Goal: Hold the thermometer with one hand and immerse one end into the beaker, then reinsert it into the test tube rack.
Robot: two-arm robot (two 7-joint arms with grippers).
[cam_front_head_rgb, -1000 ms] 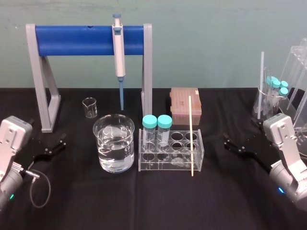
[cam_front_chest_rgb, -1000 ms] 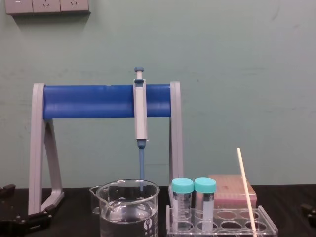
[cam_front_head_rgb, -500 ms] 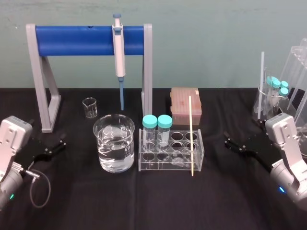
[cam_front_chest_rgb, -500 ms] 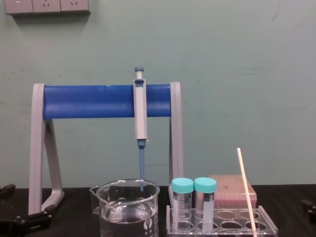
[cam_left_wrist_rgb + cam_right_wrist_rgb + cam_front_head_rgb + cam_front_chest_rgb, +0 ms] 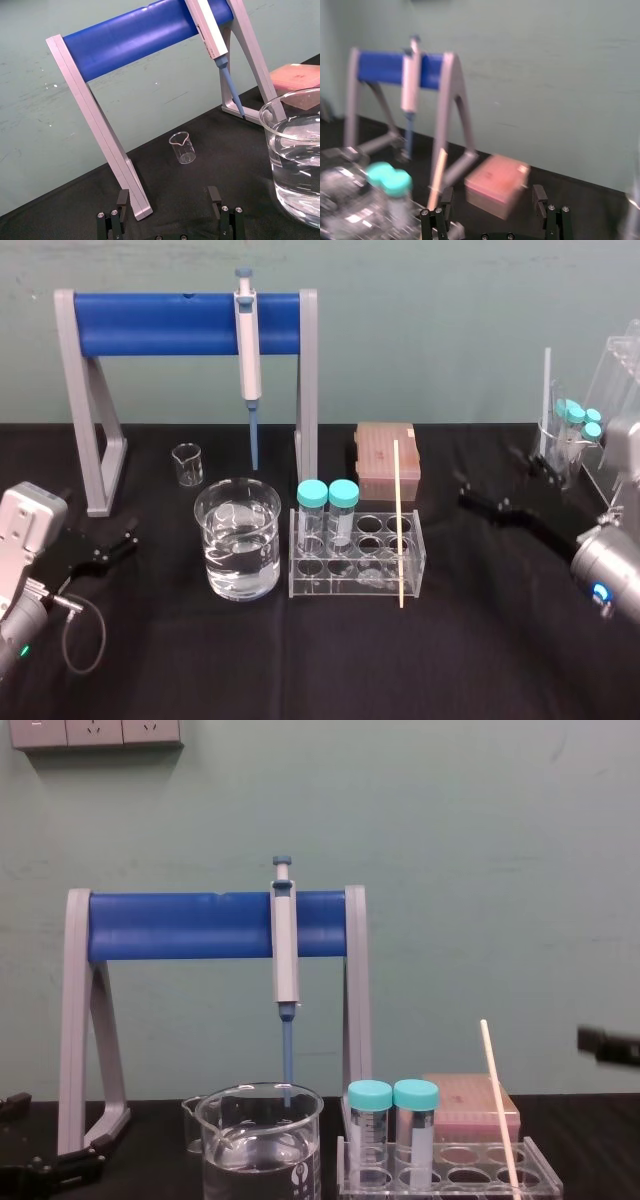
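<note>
The step in hand looks to be the reach for the thermometer [image 5: 398, 525], which stands in a hole at the right end of the rack [image 5: 330, 580], nearly upright, untouched. The right gripper [image 5: 495, 480] hangs above the table to the right of the rack, fingers spread wide and empty, pointing left toward the rod. The left gripper [image 5: 95, 530] sits low at the near left, also open and empty, well apart from the beaker [image 5: 215, 560].

To do this well, the right gripper should meet the rod on its bare upper part, above the rack's top, with one finger on either side before closing. The rod is very thin, so an off-centre pinch would likely tip it or let it swivel. A straight upward lift should clear the hole without dragging the rack. The way left to the beaker passes the capped tubes, so the rod's lower end needs to ride above their caps.

Count:
- one thermometer
- one rack
- one large beaker, part full of clear liquid
- one small beaker [image 5: 186, 462], far left of it
- two teal-capped tubes [image 5: 328, 495] in the rack's left end
- one pipette [image 5: 247, 350] hung on one blue stand [image 5: 150, 322]
- one pink box [image 5: 386, 462] behind the rack
</note>
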